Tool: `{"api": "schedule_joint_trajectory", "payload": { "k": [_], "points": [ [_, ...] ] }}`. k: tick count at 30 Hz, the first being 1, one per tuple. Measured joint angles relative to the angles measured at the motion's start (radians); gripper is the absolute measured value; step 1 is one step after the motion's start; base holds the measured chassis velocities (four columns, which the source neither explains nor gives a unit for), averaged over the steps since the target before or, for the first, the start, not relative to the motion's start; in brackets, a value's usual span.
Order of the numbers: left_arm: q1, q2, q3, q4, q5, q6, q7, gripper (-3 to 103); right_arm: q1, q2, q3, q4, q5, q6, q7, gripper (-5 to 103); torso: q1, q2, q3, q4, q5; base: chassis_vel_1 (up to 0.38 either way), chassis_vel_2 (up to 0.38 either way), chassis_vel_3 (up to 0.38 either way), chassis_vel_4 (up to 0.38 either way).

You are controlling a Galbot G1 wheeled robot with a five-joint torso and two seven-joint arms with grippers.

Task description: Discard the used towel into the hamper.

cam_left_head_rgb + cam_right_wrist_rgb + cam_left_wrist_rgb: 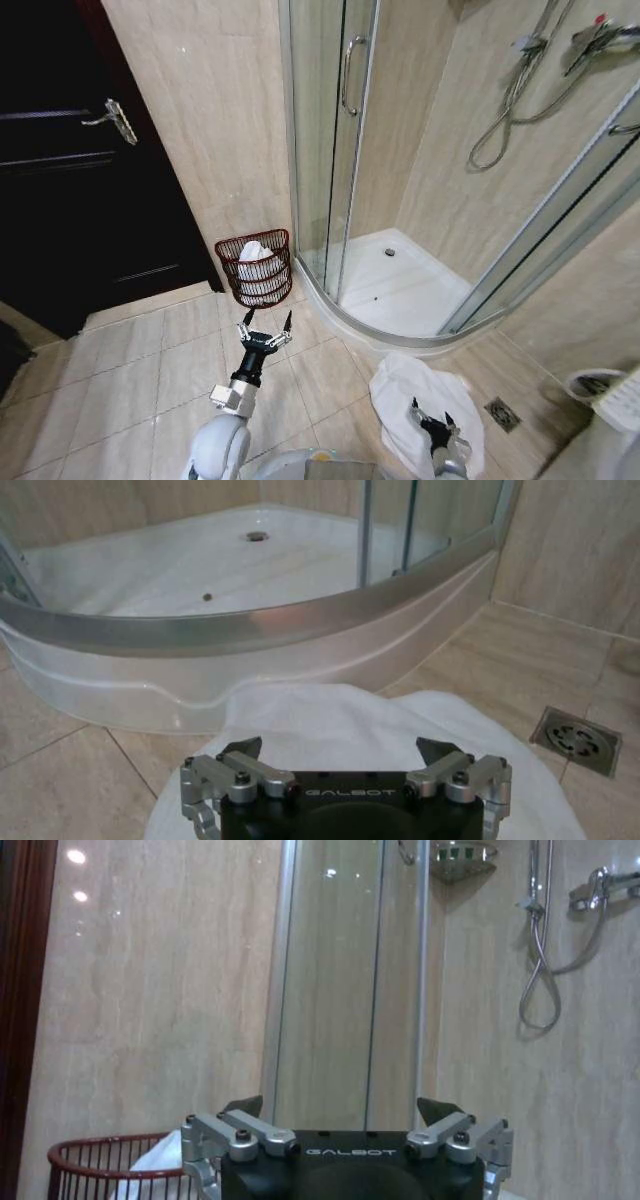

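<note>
The hamper (264,291), a dark red wire basket, stands on the floor tiles against the wall beside the shower door. A white towel (256,252) is bundled inside it and rises above the rim; the left wrist view shows the hamper (88,1161) and towel (160,1161) low in the picture. My left gripper (268,318) hangs open and empty just in front of the hamper, its jaws (340,1106) spread wide. My right gripper (430,411) is open too, low over a white cloth (398,384) spread flat on the floor (330,712).
The curved shower tray rim (250,626) and glass door (335,150) stand right of the hamper. A dark door (70,170) is at the left. A floor drain (502,414) lies beside the cloth, and a small bin (592,385) sits at the far right.
</note>
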Motion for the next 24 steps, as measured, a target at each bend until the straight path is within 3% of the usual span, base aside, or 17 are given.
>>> {"api": "schedule_joint_trajectory", "payload": {
  "k": [24],
  "points": [
    [-0.006,-0.002,0.006,0.023,0.033,-0.005,0.007,100,-0.035,0.007,-0.004,0.046,-0.046,0.048,0.015,100,-0.038,-0.102,-0.064,0.0001,0.0,-0.002,0.0,-0.001,-0.001]
  ]
}}
